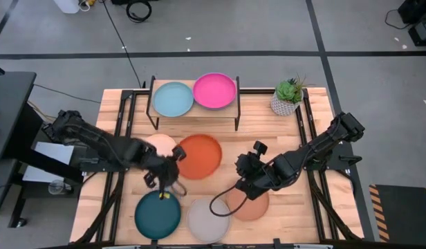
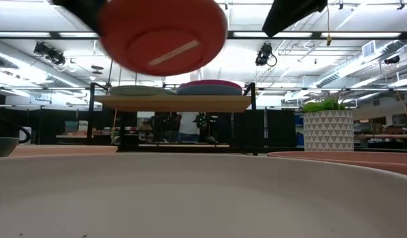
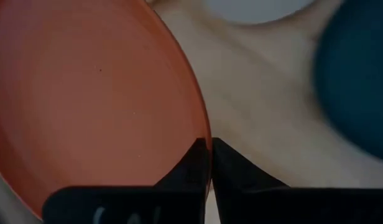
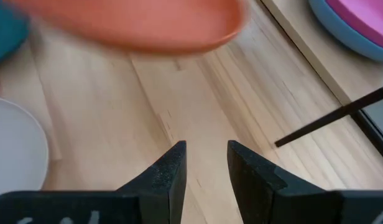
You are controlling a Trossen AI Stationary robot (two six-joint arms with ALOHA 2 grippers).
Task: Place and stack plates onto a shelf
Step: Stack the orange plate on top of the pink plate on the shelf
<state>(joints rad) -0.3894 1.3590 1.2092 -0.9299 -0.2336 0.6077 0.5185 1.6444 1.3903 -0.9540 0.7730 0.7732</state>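
The shelf [image 1: 196, 111] stands at the table's far middle, with a pale blue plate [image 1: 173, 99] and a magenta plate [image 1: 214, 90] on top; in the right wrist view the magenta plate [image 4: 365, 12] lies on a blue plate [image 4: 341, 28]. My left gripper [image 1: 173, 166] is shut on the orange plate [image 1: 199, 156], which is raised over the table's middle. A cream plate [image 1: 160, 144] lies partly under it. Dark teal [image 1: 158, 214], grey [image 1: 208, 220] and salmon [image 1: 251, 205] plates lie flat near the front edge. My right gripper [image 1: 242, 169] hovers open right of the orange plate, holding nothing. My left gripper pinches the orange plate's rim [image 3: 204, 134] between its two fingers [image 3: 232, 168], on the side toward the table's left. The fingers slant downward from the left. The plate [image 2: 162, 36] is lifted clear of the table and tilted, its underside showing in the low view.
A potted plant [image 1: 288, 97] in a white pot stands right of the shelf. Black rails [image 1: 311, 138] run along both sides of the slatted wooden table. Bare wood [image 4: 198, 93] lies between my right gripper and the shelf.
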